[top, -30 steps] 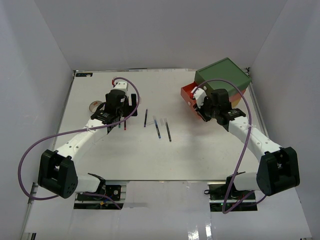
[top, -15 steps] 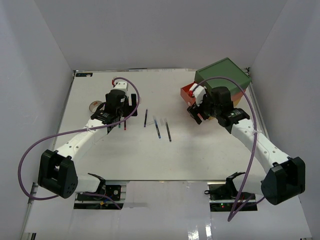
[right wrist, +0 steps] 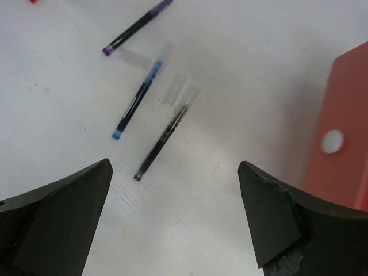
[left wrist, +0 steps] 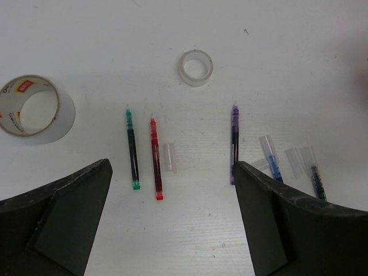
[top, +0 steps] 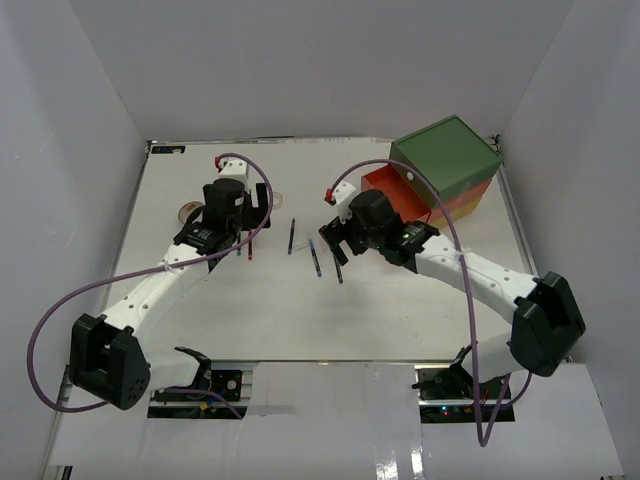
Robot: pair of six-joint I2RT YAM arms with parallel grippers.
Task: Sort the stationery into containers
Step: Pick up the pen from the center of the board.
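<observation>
- Top external camera: high above and behind the arm bases, facing down and forward, far enough back to take in the whole table (top: 300, 320), with the chest (top: 445, 160) at 2 o'clock.
- Left wrist camera: close over the table, facing nearly straight down; beige tape roll (left wrist: 34, 106) at 9 o'clock.
- Right wrist camera: close, facing down; orange-red drawer (right wrist: 345, 132) at 3 o'clock.
- Both wrist views share the purple pen (left wrist: 234, 144), blue pen (left wrist: 275, 168) and black pen (left wrist: 316, 183); the top view shows them near its middle.
</observation>
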